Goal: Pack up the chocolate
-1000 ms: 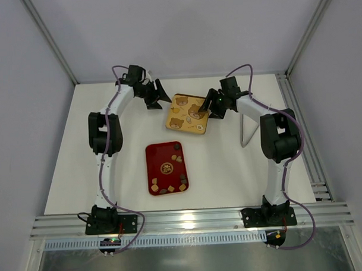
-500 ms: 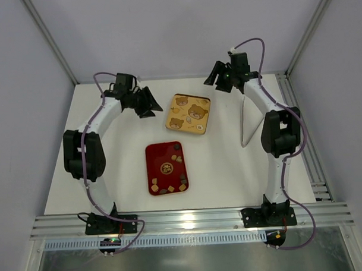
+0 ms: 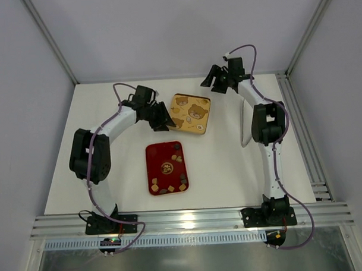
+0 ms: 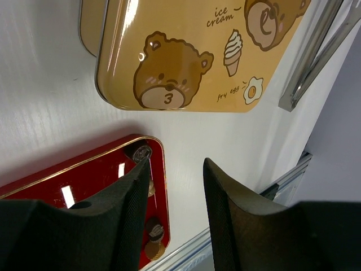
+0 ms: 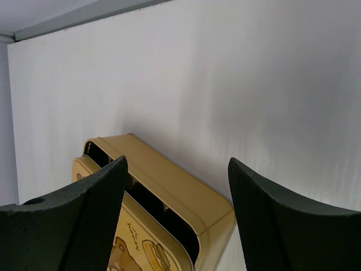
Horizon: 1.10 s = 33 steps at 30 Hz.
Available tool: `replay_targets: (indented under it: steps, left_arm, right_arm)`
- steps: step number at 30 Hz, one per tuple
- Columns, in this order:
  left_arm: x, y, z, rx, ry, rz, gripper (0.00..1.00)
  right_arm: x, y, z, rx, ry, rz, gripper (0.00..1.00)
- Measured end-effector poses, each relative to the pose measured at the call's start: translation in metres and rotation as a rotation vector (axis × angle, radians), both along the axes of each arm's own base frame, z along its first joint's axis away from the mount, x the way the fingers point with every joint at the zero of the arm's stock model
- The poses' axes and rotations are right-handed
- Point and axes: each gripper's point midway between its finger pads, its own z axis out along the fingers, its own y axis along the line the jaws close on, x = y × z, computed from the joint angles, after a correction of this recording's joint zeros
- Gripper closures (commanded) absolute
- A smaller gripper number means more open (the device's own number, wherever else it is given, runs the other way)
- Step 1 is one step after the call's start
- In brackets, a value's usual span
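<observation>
The chocolate, dark brown lumps (image 3: pixel 177 146) and tan cubes (image 3: pixel 183 186), lies on the flat red tray (image 3: pixel 158 157) at mid-table. Two dark pieces (image 4: pixel 138 152) show at the tray's edge in the left wrist view. The square gold tin (image 3: pixel 189 113) stands behind the tray under its bear-printed lid (image 4: pixel 186 62). The lid sits slightly shifted, leaving a dark gap (image 5: pixel 163 212). My left gripper (image 3: pixel 159 118) is open and empty beside the tin's left edge, above the tray's far end (image 4: pixel 176 169). My right gripper (image 3: pixel 213 78) is open and empty, raised behind the tin (image 5: pixel 177 169).
A thin bent metal bracket (image 3: pixel 246 124) lies on the white table to the right of the tin and also shows in the left wrist view (image 4: pixel 316 56). An aluminium rail (image 3: pixel 190 221) runs along the near edge. Grey walls enclose the table.
My right gripper has lifted off the tin's right edge and drawn back behind it. My left gripper has swung from the back left to beside the tin's left edge.
</observation>
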Motion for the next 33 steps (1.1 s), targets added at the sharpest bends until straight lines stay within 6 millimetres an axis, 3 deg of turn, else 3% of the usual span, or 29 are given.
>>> replay_targets:
  steps: [11, 14, 23, 33]
  left_arm:
    - [-0.007, -0.024, -0.015, 0.009, 0.018, -0.017, 0.6]
    - [-0.009, -0.027, -0.019, 0.014, 0.025, -0.022, 0.6]
    - [-0.008, -0.028, -0.032, 0.034, 0.039, -0.02, 0.6]
    - [-0.003, -0.03, -0.053, 0.053, 0.071, -0.02, 0.6]
  right_arm:
    - [0.015, 0.031, 0.033, 0.102, -0.097, 0.071, 0.26]
    - [0.015, 0.042, 0.026, 0.123, -0.092, 0.095, 0.26]
    - [0.004, 0.062, -0.022, 0.157, 0.009, 0.133, 0.26]
    - [-0.004, 0.072, -0.021, 0.192, 0.026, 0.176, 0.27]
